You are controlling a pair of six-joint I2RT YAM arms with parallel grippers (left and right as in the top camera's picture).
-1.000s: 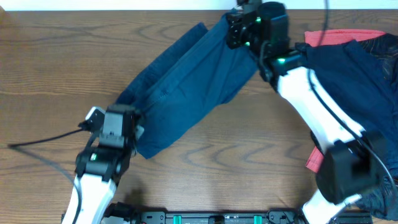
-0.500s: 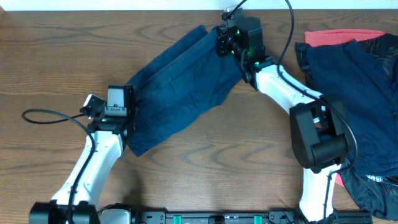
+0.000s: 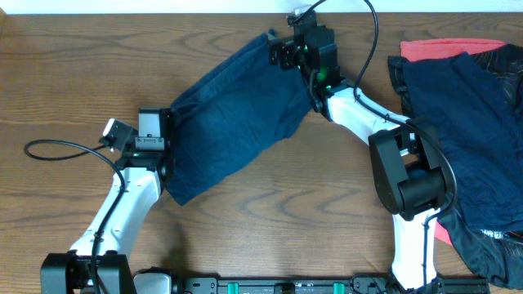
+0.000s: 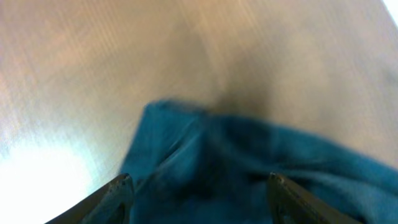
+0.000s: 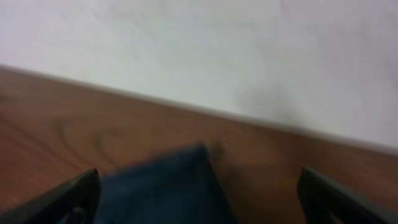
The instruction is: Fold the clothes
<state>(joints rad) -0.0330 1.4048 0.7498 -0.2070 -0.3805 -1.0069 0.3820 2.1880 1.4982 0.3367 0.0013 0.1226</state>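
Note:
A dark navy garment (image 3: 233,114) lies flattened on the wooden table, slanting from lower left to upper right. My left gripper (image 3: 166,129) stands at its lower-left end. In the left wrist view the left gripper (image 4: 199,183) is open, both fingertips spread over the blue fabric (image 4: 249,168). My right gripper (image 3: 282,51) is at the upper-right end, close to the table's back edge. In the right wrist view the right gripper (image 5: 199,180) is open wide above a navy corner (image 5: 168,186). More clothes sit in a pile at the right: navy (image 3: 458,106), coral-red (image 3: 445,47), black (image 3: 502,57).
A black cable (image 3: 57,147) loops over the table left of the left arm. A white wall (image 5: 249,50) rises just behind the table's back edge (image 5: 261,121). The pile at the right reaches down past the right arm's base (image 3: 413,180).
Both grippers have gone from shut to open and let go of the navy garment, which now lies flatter. The right gripper has come down near the back edge.

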